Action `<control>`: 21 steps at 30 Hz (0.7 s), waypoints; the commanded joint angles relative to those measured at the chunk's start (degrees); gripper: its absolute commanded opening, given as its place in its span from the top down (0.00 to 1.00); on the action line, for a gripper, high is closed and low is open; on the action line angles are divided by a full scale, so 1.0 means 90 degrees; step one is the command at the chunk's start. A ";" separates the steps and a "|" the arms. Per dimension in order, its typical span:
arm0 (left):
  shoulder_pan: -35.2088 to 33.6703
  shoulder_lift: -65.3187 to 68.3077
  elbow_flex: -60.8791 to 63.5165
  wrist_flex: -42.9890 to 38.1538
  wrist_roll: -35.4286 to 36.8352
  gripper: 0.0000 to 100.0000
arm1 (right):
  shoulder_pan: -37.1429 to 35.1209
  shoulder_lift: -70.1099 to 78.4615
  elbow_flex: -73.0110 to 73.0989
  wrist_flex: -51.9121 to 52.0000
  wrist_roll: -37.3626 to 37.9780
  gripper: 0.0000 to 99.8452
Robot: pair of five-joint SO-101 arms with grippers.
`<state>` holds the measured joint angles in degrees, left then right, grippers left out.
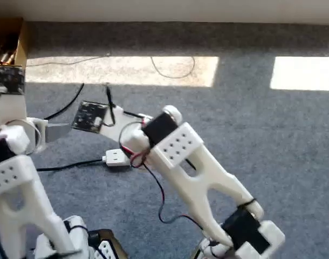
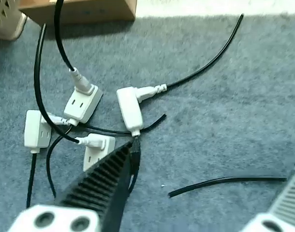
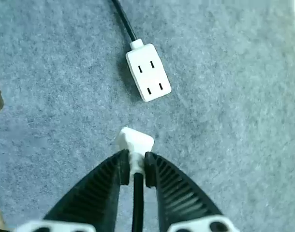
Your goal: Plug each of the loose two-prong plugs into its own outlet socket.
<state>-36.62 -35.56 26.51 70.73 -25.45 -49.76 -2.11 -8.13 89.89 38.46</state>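
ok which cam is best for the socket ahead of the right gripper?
Right wrist view: the socket block lies face up, both slot pairs clear. High view has it small beside the right arm, slots just visible. Left wrist view: cannot tell if it's there.

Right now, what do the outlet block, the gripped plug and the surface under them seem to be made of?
Outlet block: smooth white plastic, likely; faint sheen, moulded slots. Plug in the right gripper: similar white plastic, black rubbery-looking cord. Surface: grey-blue carpet, fuzzy pile.
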 commanded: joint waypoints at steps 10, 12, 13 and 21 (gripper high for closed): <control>-0.3033 0.4303 -0.5368 0.1729 -0.2129 0.55 | -0.0044 0.3365 -0.4918 0.1236 0.2139 0.99; -0.3346 0.4703 -0.5534 0.1504 -0.2256 0.55 | 0.0034 0.3404 -0.4879 0.1245 0.2608 0.99; -0.3482 0.4889 -0.5612 0.1426 -0.2305 0.55 | 0.0083 0.3404 -0.4772 0.1245 0.2823 0.99; -0.3980 0.5944 -0.5993 0.1094 -0.2315 0.55 | 0.0054 0.3424 -0.3648 0.0855 0.3751 0.99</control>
<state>-72.04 17.36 -24.57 81.54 -46.02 -49.58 29.89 -41.36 98.51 71.43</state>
